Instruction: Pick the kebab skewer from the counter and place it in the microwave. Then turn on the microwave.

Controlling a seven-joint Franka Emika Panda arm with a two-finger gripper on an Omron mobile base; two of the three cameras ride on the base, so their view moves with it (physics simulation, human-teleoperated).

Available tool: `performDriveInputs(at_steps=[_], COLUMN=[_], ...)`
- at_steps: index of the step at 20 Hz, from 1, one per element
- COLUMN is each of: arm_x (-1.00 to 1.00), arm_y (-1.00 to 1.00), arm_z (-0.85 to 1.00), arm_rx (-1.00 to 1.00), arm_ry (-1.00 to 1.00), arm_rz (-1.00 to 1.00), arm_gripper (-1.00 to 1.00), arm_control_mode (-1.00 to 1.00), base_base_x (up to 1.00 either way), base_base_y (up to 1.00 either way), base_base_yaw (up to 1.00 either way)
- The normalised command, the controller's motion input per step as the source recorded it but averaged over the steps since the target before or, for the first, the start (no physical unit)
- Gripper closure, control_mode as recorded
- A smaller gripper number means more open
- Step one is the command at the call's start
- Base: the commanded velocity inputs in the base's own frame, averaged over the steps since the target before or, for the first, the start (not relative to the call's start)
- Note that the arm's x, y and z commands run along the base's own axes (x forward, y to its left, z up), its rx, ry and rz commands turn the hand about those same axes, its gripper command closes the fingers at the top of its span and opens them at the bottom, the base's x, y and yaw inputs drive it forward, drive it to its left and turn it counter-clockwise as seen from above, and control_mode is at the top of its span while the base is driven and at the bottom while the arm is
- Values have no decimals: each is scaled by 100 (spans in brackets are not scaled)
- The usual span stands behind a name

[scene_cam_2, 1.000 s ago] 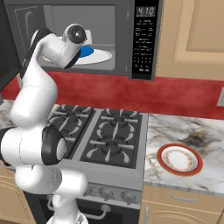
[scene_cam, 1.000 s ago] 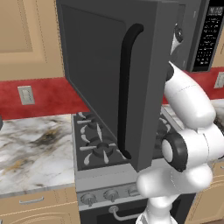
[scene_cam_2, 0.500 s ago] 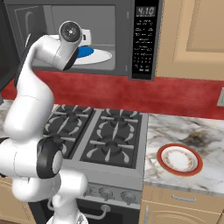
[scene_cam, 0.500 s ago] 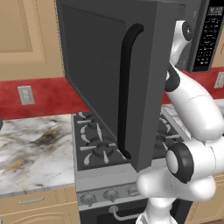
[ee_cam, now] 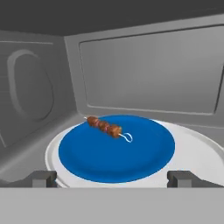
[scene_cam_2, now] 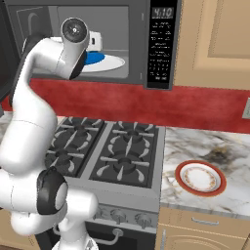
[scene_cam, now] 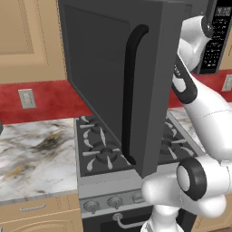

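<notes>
Red backsplash runs behind everything I see, with tan cabinets above and below and a grey gas stove (scene_cam_2: 110,156) at the centre of both base views. To the stove's right, in the right base view, the marble countertop (scene_cam_2: 210,146) carries a red-rimmed white plate (scene_cam_2: 200,177), sitting at about 4 o'clock from the burners and well apart from the arm.

Above the stove hangs the microwave (scene_cam_2: 161,46), its keypad panel at 3 o'clock of the cavity. Its door (scene_cam: 122,77) stands swung wide open; in the left base view it juts toward the camera with the curved black handle (scene_cam: 130,90) running top to bottom down its face.

My arm reaches up into the open cavity. In the hand view I look straight in: the end effector (ee_cam: 112,179) has its two dark tips spread wide apart at the bottom edge, at 7 and 5 o'clock, with nothing between them.

The kebab skewer (ee_cam: 105,126) lies on the blue disc (ee_cam: 117,148) in the middle of the white turntable (ee_cam: 199,153), inside the microwave. It rests flat, slightly off the disc's centre toward 11 o'clock, with its meat chunks toward the left and the bare tip pointing toward 4 o'clock. It is clear of both fingertips, farther into the cavity than they are.
</notes>
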Motion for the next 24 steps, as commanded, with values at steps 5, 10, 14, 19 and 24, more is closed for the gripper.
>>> performDriveInputs(at_steps=[5, 10, 14, 19, 24], arm_x=[-49, -44, -41, -45, -48], arm_y=[-14, -5, -4, -2, 0], arm_z=[0, 0, 2, 5, 9], arm_rx=[4, 8, 45, 47, 21], arm_ry=[1, 3, 1, 0, 1], arm_rz=[-8, -3, -2, -6, -8], arm_gripper=[-100, -100, -100, -100, -100], arm_control_mode=[-100, -100, -100, -100, -100], base_base_x=[0, 0, 0, 0, 0], base_base_y=[0, 0, 0, 0, 0], base_base_yaw=[0, 0, 0, 0, 0])
